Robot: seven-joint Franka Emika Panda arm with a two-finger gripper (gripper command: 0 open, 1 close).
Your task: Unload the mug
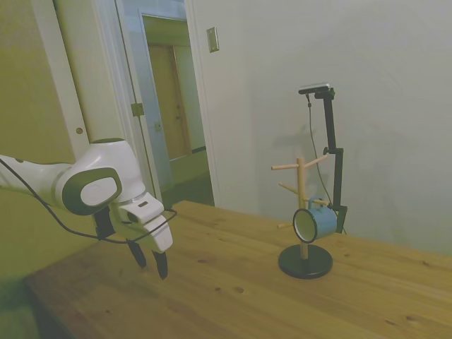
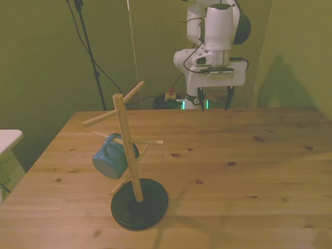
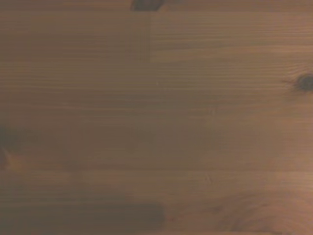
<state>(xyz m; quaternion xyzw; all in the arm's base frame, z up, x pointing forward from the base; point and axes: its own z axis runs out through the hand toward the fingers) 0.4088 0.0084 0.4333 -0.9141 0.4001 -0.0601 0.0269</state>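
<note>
Item 1, mug (image 2: 110, 158): small light-blue cylinder w/ pale inside, hung by its handle on a lower peg of the mug tree (image 2: 127, 150). Lies on its side, mouth facing out toward the side-view camera (image 1: 314, 224). In front view it sits on the tree's left side, touching the post, well above the base disc

Item 2, mug tree: 1 upright wooden post w/ several angled pegs, on a round black base (image 2: 140, 204). Stands on the table (image 2: 249, 171). Only 1 peg is loaded (the others are bare). Side-view pt (image 1: 302, 212)

Item 3, gripper (image 2: 213, 105): white body, 2 dark fingers pointing down, spread apart w/ a clear gap between them, nothing held. Hangs just above the tabletop, well apart from the mug tree, beyond it toward the table's far edge in front view. Side-view pt (image 1: 150, 263); tips not touching the wood as far as can be told

Item 4, table: pale wood planks w/ dark knots. Wrist view shows only blurred wood grain (image 3: 156, 117), w/ knots at the frame's edges

Item 5, arm (image 1: 85, 187): white, cable trailing beneath it in side view
</note>
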